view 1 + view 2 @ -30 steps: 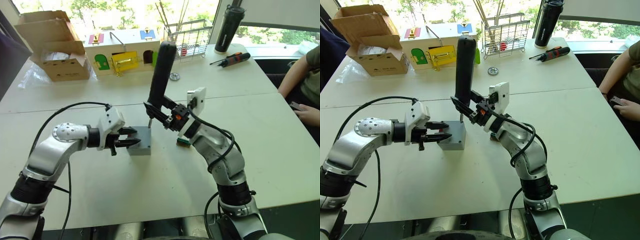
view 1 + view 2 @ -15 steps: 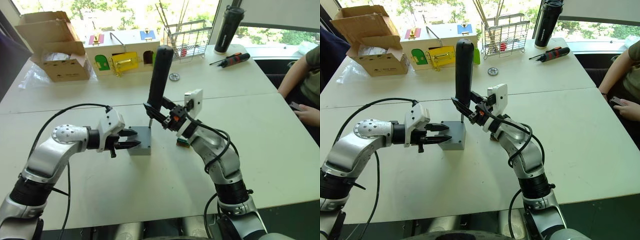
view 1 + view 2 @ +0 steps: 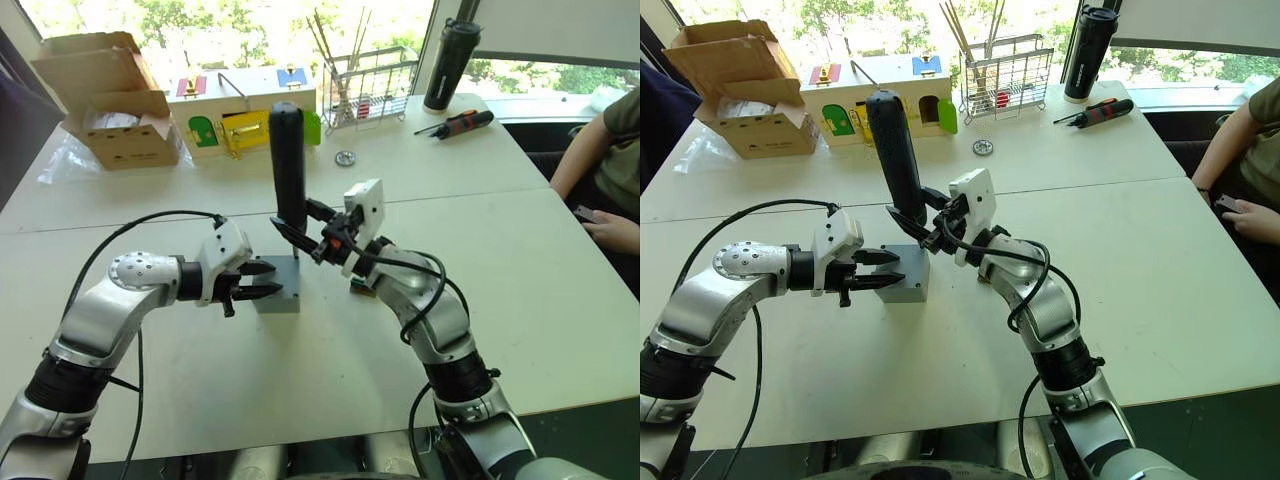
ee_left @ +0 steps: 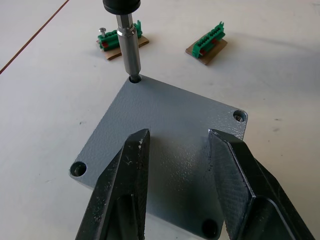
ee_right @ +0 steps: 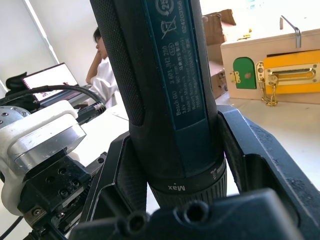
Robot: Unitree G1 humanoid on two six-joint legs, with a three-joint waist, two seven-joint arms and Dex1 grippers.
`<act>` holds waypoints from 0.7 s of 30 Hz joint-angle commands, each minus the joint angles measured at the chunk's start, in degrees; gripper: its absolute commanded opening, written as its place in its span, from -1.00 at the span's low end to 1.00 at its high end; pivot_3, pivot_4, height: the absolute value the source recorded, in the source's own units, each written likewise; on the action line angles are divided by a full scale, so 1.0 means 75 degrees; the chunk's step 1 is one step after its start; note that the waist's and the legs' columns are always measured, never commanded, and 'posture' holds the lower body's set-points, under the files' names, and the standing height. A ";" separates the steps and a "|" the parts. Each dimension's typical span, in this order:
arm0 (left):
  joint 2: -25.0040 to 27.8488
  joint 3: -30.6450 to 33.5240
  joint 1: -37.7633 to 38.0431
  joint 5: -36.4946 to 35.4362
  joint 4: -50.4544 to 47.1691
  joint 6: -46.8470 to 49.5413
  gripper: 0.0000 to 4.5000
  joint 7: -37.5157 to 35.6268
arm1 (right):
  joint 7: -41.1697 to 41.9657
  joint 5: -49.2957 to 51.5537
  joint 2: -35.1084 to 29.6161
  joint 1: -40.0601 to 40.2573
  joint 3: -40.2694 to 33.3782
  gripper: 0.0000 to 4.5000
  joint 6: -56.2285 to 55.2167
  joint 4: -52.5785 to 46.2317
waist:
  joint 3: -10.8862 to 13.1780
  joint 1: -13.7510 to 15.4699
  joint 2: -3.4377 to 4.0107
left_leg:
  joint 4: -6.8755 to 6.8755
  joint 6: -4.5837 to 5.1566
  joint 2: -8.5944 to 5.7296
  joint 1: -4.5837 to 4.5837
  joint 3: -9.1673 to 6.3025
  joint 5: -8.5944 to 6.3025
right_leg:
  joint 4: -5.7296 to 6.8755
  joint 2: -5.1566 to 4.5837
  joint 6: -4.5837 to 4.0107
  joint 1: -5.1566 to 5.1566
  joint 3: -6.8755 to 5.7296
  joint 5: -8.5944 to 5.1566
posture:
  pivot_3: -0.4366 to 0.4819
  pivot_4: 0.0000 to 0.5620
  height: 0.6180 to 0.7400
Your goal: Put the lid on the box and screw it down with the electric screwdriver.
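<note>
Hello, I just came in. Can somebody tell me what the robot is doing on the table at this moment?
The robot is screwing the lid onto a small grey box. Its right gripper is shut on the black electric screwdriver, held nearly upright, and the bit sits in a corner screw hole of the lid. The left gripper hovers open over the lid, fingers apart and not clamping it. Two green terminal blocks lie on the table to the right of the box.

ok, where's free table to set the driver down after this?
Bare table right of the right hand, out toward the person's arm. Also open along the near edge, in front of the box. Crowded: far side, with the carton, wooden box, wire rack, and the green parts beside the box.
</note>
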 commanded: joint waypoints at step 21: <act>-0.0138 -0.0223 0.0211 0.0181 0.0139 0.0053 -0.19 0.0165 | -0.0083 -0.0538 0.0141 0.0557 0.0329 -0.19 -0.0122 0.1240 | -0.0168 0.0018 0.0019 | -0.0091 0.0011 0.0002 0.0123 0.0006 -0.0009 | -0.0027 0.0001 -0.0002 0.0051 0.0027 -0.0002 | -0.05 -0.47 1.00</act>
